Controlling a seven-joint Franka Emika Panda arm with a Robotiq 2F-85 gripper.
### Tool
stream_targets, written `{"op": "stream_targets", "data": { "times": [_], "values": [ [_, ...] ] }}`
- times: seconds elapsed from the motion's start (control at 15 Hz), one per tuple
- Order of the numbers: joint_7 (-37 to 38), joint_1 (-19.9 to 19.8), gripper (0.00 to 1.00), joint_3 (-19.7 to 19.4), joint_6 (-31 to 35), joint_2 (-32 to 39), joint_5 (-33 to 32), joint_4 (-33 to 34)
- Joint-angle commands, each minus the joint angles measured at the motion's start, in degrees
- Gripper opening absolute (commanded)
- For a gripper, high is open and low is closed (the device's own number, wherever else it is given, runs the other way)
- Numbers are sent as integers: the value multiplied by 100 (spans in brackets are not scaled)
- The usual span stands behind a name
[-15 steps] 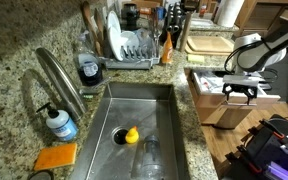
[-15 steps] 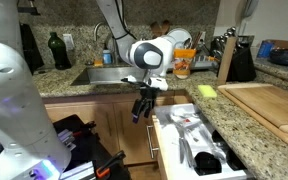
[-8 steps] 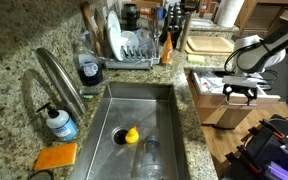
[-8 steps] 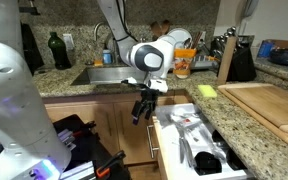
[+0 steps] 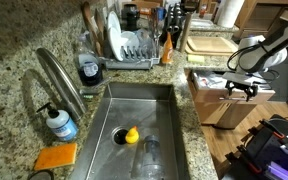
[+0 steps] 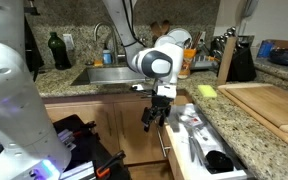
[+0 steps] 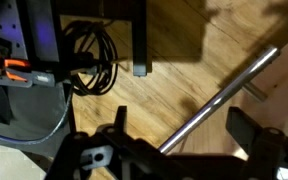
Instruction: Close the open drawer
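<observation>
1. In an exterior view the drawer (image 6: pixel 197 142) runs off the bottom edge, so its near end is cut off. The pale and dark items inside are too small to name.
2. In the wrist view the gripper (image 7: pixel 182 130) is a dark blur. The metal bar (image 7: pixel 222 92) passes behind its body at the lower end, and contact between them cannot be told.
3. In an exterior view the arm (image 5: pixel 282 40) is cut off by the right edge.
4. A big white rounded shape (image 6: pixel 9 95) is out of focus in the foreground and cropped by the left and bottom edges.
</observation>
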Motion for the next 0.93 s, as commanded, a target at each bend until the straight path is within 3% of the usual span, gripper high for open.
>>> {"op": "stream_targets", "data": {
  "times": [0.0, 0.4, 0.53, 0.6, 0.67, 0.87],
  "values": [
    [1199, 376, 100, -555, 835, 326, -1295, -6],
    [4197, 1666, 100, -1855, 1105, 491, -4343, 141],
    [4697, 1359, 100, -1449, 1084, 230, -4970, 66],
    [4277, 972, 100, -1030, 1430, -32, -4771, -163],
    [4627, 1000, 100, -1055, 983, 257, -4897, 112],
    [4547, 858, 100, -790, 1160, 119, -4842, 42]
  ]
}}
